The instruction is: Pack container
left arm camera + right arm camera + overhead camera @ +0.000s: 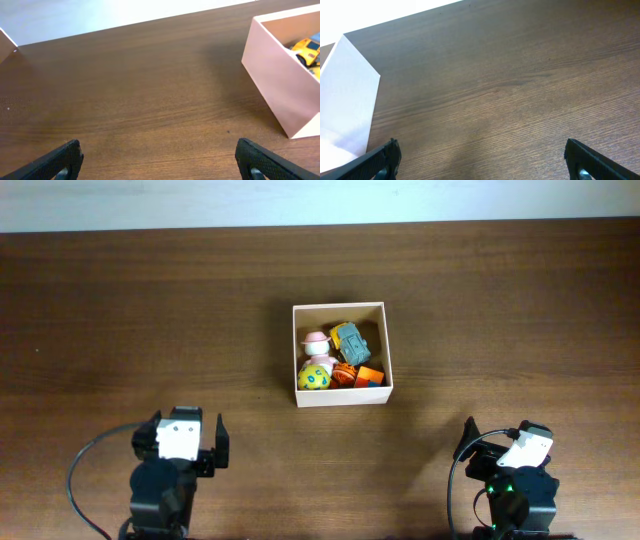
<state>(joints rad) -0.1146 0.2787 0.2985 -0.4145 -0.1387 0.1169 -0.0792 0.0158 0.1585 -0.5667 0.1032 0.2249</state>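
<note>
The container, a square shallow white-walled box with a tan inside, sits at the middle of the brown table. Inside it lie several small toys: a pink-hatted figure, a yellow-green ball, a grey-blue car and orange pieces. The box wall shows in the left wrist view with a yellow toy inside, and in the right wrist view. My left gripper is open and empty at the near left. My right gripper is open and empty at the near right.
The table's far edge meets a white wall. Bare brown wood surrounds the box on all sides. A pale box corner shows at the far right of the left wrist view.
</note>
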